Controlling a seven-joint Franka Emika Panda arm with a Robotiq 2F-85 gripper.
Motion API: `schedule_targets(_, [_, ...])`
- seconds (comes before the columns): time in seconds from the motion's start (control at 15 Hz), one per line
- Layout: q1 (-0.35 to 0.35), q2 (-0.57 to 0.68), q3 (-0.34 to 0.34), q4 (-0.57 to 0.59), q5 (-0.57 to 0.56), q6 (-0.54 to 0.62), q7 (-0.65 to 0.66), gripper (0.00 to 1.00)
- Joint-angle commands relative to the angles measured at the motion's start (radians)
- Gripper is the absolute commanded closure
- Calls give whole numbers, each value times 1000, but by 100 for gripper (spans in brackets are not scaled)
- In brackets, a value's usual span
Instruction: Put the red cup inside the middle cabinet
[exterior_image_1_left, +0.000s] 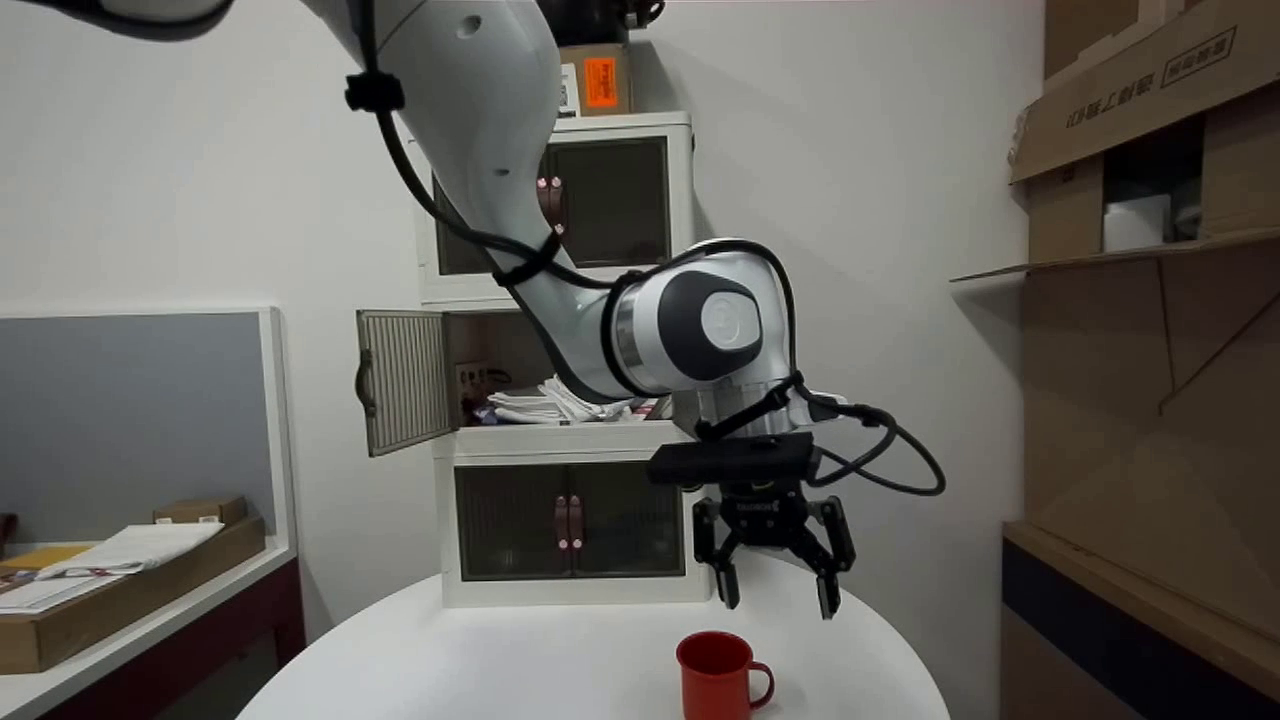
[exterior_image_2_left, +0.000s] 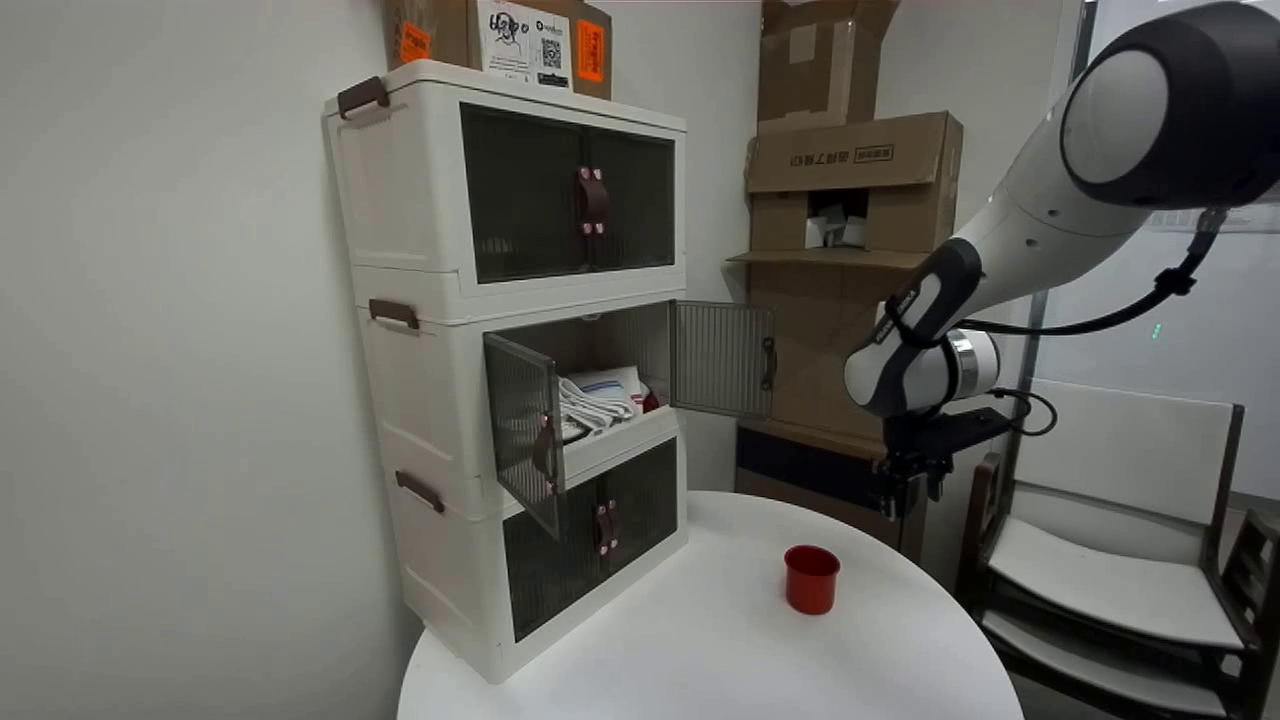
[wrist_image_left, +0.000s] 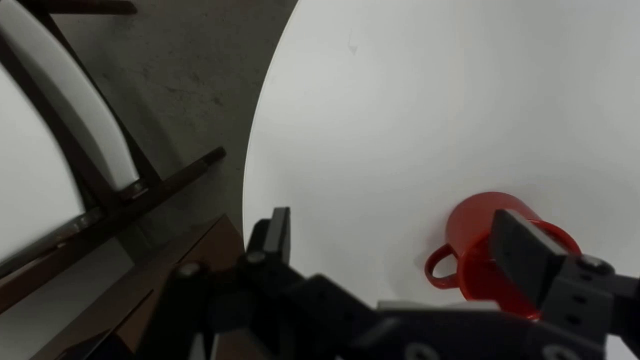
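A glossy red cylindrical mug (exterior_image_1_left: 712, 690) stands upright on the round white tabletop (exterior_image_1_left: 560, 660), its base cut off in an exterior view. Higher, to its right, the black gripper (exterior_image_1_left: 779, 597) is spread wide; in the wrist view one finger (wrist_image_left: 520, 255) partly hides the mug. Farther back, in an exterior view, the white arm (exterior_image_1_left: 480, 130) partly hides the boxy white middle cabinet (exterior_image_1_left: 560, 438), its grey left door (exterior_image_1_left: 405, 385) swung out.
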Motion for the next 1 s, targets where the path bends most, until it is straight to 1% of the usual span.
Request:
schedule_targets(0.0, [-6, 62, 21, 63, 49, 1, 44, 0])
schedule_targets(0.47, [17, 129, 25, 100, 98, 1, 241, 0])
schedule_targets(0.67, [23, 155, 31, 103, 125, 15, 290, 0])
schedule_targets(0.93, [44, 194, 30, 114, 121, 53, 345, 0])
